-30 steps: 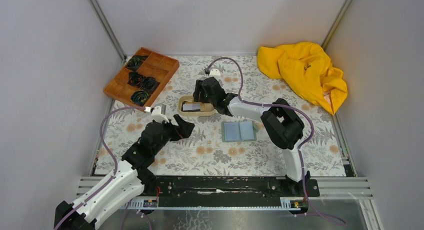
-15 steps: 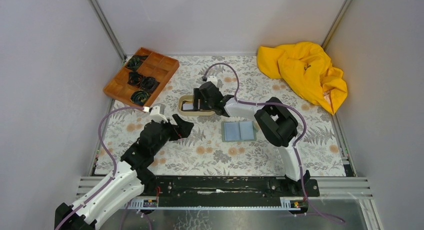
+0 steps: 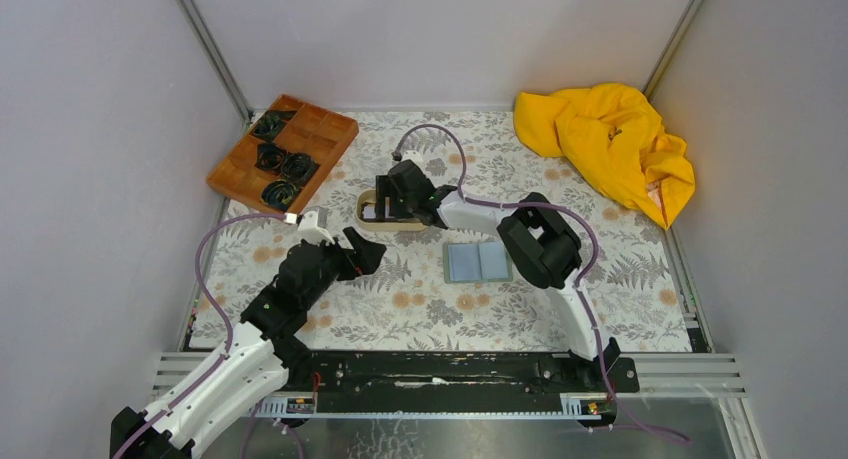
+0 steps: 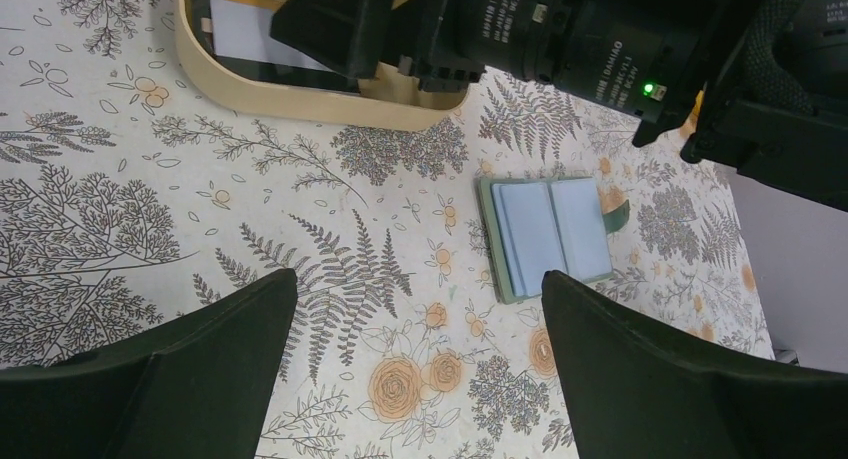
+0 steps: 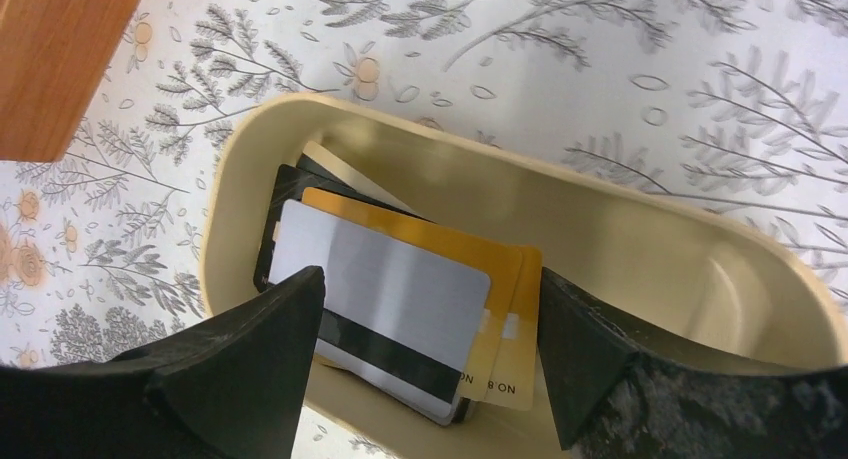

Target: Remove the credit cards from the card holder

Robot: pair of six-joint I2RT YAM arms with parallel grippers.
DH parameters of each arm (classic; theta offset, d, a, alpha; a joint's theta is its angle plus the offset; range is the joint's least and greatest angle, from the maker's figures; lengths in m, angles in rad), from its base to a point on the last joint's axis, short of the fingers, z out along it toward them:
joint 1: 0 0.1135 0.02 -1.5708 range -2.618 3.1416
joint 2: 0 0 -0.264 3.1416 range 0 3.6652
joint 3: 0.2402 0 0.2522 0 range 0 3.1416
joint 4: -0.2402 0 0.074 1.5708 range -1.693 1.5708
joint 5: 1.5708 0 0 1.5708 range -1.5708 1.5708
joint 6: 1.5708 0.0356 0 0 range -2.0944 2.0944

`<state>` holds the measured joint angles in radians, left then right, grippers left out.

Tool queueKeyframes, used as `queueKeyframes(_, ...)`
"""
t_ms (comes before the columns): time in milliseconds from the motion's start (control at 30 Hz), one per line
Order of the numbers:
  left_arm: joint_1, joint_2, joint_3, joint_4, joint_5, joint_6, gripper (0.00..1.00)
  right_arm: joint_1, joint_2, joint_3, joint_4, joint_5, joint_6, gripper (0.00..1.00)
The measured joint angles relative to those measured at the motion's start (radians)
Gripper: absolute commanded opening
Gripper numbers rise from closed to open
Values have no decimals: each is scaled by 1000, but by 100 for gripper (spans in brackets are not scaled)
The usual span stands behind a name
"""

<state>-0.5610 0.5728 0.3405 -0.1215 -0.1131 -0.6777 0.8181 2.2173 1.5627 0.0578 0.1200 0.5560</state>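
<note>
Beige tray [image 5: 640,241] under R tool [image 5: 425,314], jaws apart.

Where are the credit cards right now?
The credit cards lie stacked in the beige tray, under the right gripper, up-left of the card holder.

Your table [image 3: 420,319] has that fern-and-flower print cloth all over it; four things sit straight on it. The brown wooden tray [image 3: 325,134] is off in the far left corner, angled; the crumpled yellow cloth [image 3: 600,139] is bunched in the far right corner; the beige oval tray [image 4: 300,101] sits about mid-table; the card holder [image 3: 477,262] lies open and flat just nearer and to the right of it, not touching.
</note>
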Motion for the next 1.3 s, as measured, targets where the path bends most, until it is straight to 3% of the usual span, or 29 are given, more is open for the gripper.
queueKeyframes(200, 0, -4, -3, -1, 0, 1, 100, 35, 64, 113, -51, 12, -12, 81)
queueKeyframes(633, 1, 15, -17, -4, 1, -1, 100, 53, 33, 90, -74, 58, -52, 81)
queueKeyframes(800, 2, 34, -11, -7, 11, -1, 100, 53, -104, -2, -58, 104, -100, 81)
queueKeyframes(1033, 2, 46, 6, -9, 25, -5, 100, 51, -431, -253, 75, 164, -162, 82)
queueKeyframes(1067, 2, 44, 9, -8, 25, -6, 100, 47, -491, -311, 100, 174, -171, 80)
queueKeyframes(1133, 2, 35, 11, -8, 25, -10, 100, 32, -583, -406, 130, 177, -180, 66)
queueKeyframes(1200, 2, 25, 11, -9, 25, -15, 100, -8, -682, -525, 153, 172, -183, 36)
queueKeyframes(1233, 2, 20, 11, -8, 25, -18, 100, -32, -722, -576, 160, 172, -183, 15)
queueKeyframes(1267, 2, 16, 11, -8, 25, -22, 100, -66, -768, -639, 167, 172, -178, 2)
queueKeyframes(1300, 2, 15, 11, -8, 25, -25, 100, -95, -807, -690, 166, 175, -180, 0)
